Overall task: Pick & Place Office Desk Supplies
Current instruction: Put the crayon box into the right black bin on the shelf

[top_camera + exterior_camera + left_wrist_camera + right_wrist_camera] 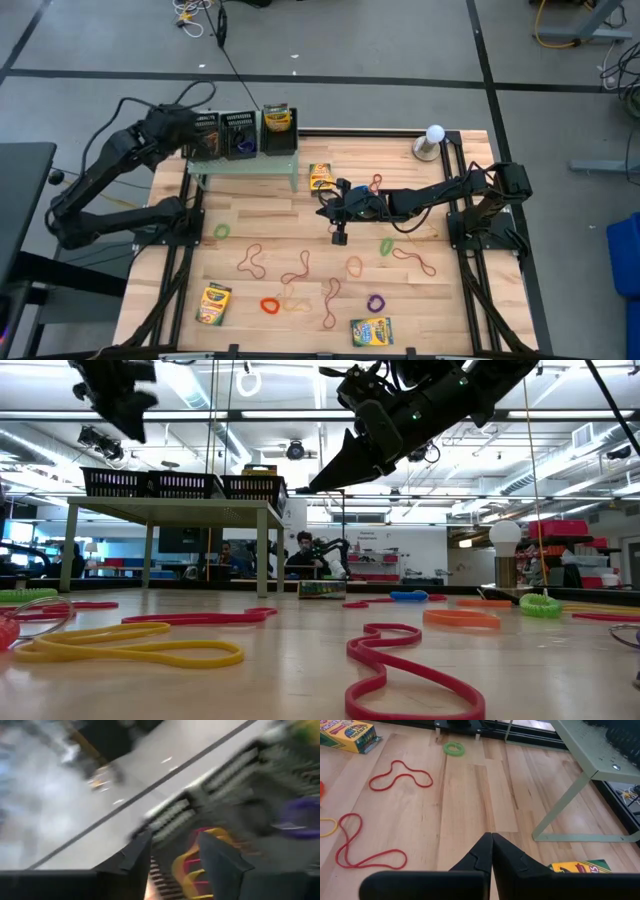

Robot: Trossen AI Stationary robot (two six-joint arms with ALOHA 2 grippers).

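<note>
Three black mesh trays (pixel 240 135) stand in a row on the pale green stand (pixel 245 165) at the table's far left. My left gripper (pixel 172 847) hovers open just above the leftmost tray (pixel 207 137), where yellow and red rubber bands (pixel 192 860) lie; the middle tray holds a purple band (pixel 300 815). The rightmost tray (pixel 278 130) holds a crayon box. My right gripper (pixel 491 840) hangs shut and empty above mid-table, near a crayon box (pixel 320 177) that lies flat. Loose rubber bands (pixel 295 275) are scattered over the near half of the table.
Two more crayon boxes (pixel 214 304) (pixel 371 331) lie near the front edge. A white globe on a grey base (pixel 433 141) stands at the far right. The stand's legs (pixel 560 815) rise beside my right gripper. Black frame rails run along the table's left and right sides.
</note>
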